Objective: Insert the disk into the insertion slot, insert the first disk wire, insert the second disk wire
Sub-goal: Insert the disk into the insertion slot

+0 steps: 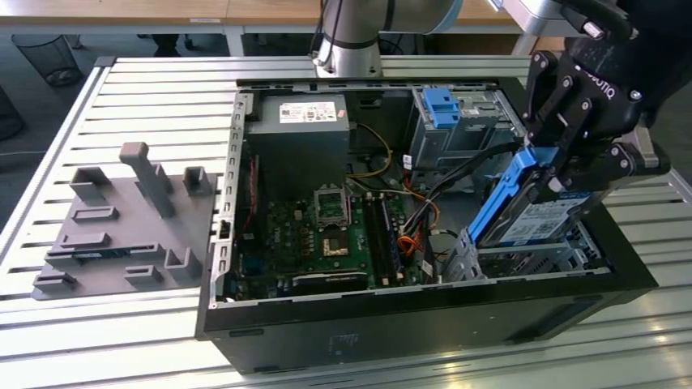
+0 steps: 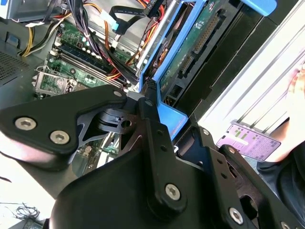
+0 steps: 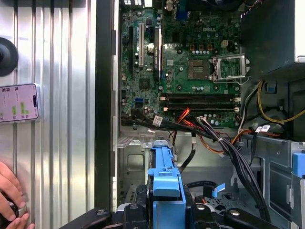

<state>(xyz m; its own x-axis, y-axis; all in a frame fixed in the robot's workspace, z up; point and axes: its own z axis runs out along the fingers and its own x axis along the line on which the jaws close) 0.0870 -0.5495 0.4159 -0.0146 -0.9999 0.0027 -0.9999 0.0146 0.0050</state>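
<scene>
Logged gripper [image 1: 575, 172] closed on the disk [image 1: 544, 220], fingers [image 2: 155, 133] pinching the blue carrier from both sides at its upper end. Found disk tilted steeply, label outward, lower end down at the mouth of the insertion slot [image 1: 517, 258], in the exterior view's right part of the open computer case [image 1: 433, 328]; could not tell whether touching the cage. Noted loose black cables [image 1: 467, 166] running just beside the disk, toward the motherboard [image 1: 324, 235]. Saw case lying on a slatted aluminium table [image 1: 151, 89], with a grey fixture plate [image 1: 113, 235] of upright pegs on the slats just beside the case, at the exterior view's left. Recorded in the first wrist view a phone [image 3: 18, 102] flat on the slats beside the case, and a person's hand [image 3: 10, 193] on the same slats. Beyond the table: wooden desks [image 1: 216, 10], dark floor [image 1: 119, 44], a wire wastebasket [image 1: 49, 57].
</scene>
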